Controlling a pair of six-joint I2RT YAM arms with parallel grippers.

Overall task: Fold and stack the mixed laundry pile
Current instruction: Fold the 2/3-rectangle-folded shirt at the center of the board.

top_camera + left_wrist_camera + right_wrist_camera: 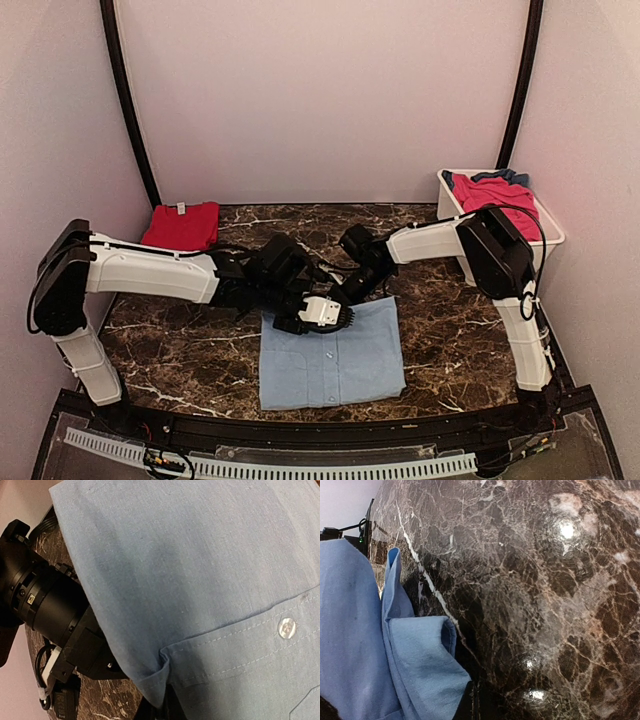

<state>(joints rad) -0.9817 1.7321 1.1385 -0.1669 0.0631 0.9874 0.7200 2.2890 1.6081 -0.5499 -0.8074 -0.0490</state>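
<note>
The left tool (335, 316) sits on the far edge of the light-blue shirt (335, 362), a little right of that edge's middle. The right tool (346, 294) is at almost the same spot, so the two nearly touch. Neither wrist view shows the jaws plainly, but both tools are closed. In the left wrist view a turned-up corner of cloth (156, 682) sits right at the bottom of the frame. The right wrist view shows a curled fold (422, 645) in the same spot (this hints at a pinch but does not prove one).

From both tools the shirt spreads toward the arm bases as a rough rectangle on the dark marble surface (455, 335), slightly wider across than deep, button (286, 628) side up. Both arms are equally close to the far edge, and any fold would probably carry that edge toward the near one.

Farther out, a folded red piece (182, 226) lies at the far left. The pink-red piece (490, 192) and the darker blue piece (514, 177) wait in the white tub (552, 236) at the far right.
</note>
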